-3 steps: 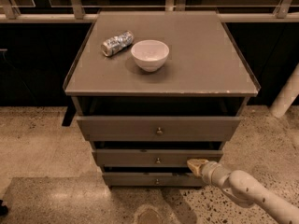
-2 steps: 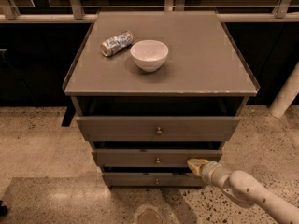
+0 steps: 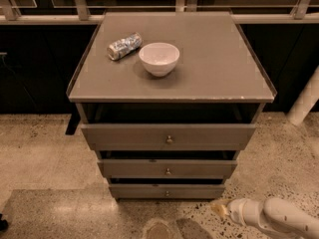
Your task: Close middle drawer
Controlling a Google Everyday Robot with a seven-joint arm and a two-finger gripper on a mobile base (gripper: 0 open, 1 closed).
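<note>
The middle drawer (image 3: pixel 199 169) is a slim grey-brown front with a small round knob (image 3: pixel 168 172), set between the wide top drawer (image 3: pixel 124 136) and the narrow bottom drawer (image 3: pixel 139 190). A dark gap shows above its front panel. My gripper (image 3: pixel 220 209) is low at the lower right, near the floor. It is below and to the right of the bottom drawer's corner and touches no drawer. My white arm (image 3: pixel 279 218) runs off the lower right edge.
The cabinet top (image 3: pixel 209 59) holds a white bowl (image 3: pixel 159 58) and a crushed can (image 3: pixel 124 45) lying on its side. The top drawer stands pulled out furthest. A speckled floor (image 3: pixel 45 148) surrounds the cabinet. A white post (image 3: pixel 305 103) stands at the right.
My gripper has drawn back down and to the right, away from the right end of the middle drawer's front where it was before. The drawers look unchanged.
</note>
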